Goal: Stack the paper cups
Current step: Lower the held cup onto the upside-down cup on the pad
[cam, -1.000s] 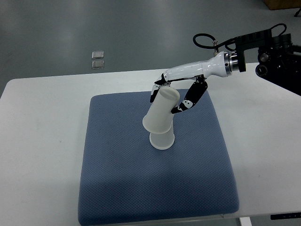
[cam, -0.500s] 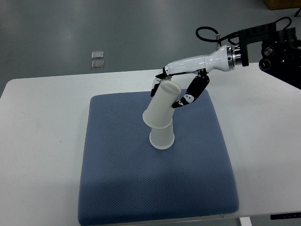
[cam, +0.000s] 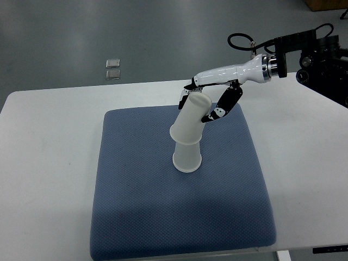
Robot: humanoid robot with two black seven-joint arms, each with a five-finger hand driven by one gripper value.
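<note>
On the blue mat (cam: 141, 217), an upturned paper cup (cam: 187, 159) stands; the right hand (cam: 209, 101) grips a second inverted cup (cam: 191, 120), tilted, its mouth over the first.

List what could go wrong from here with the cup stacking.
1. The upper paper cup, gripped near its closed end by the right hand, sits tilted over the lower paper cup. Pushing down at this angle may jam or crease the rims instead of nesting them.
2. The lower cup stands upside down and unheld on the soft blue mat; sideways force might tip or slide it.
</note>
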